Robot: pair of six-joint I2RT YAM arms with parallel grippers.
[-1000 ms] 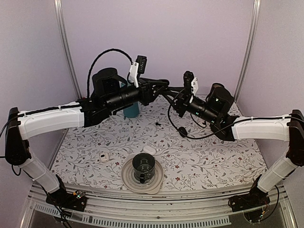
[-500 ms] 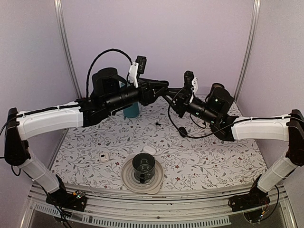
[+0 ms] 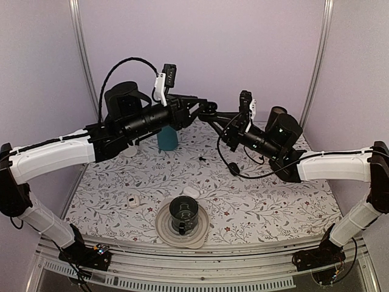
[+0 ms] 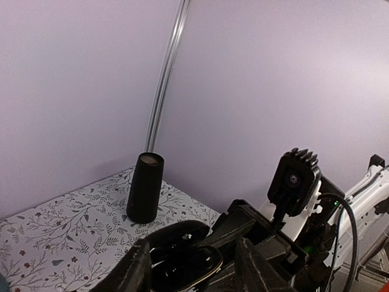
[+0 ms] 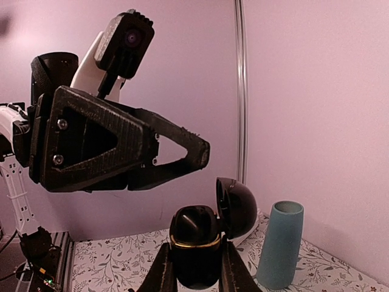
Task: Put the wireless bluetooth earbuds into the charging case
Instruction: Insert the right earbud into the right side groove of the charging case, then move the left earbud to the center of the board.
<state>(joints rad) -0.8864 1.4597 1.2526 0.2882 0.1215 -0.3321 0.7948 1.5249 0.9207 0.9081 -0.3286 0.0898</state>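
- Pinching the open case [image 5: 193, 243] in the right hand [image 5: 196, 271].
- Holding the left hand [image 4: 194, 267] spread just above the case, risking knocking it loose.
- Leaving an earbud [image 3: 202, 158] on the tabletop [image 3: 273, 201] below the case.

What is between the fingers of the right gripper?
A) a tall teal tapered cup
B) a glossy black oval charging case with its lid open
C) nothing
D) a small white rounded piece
B: the right wrist view shows the right gripper closed on the glossy black oval charging case, its lid tipped open.
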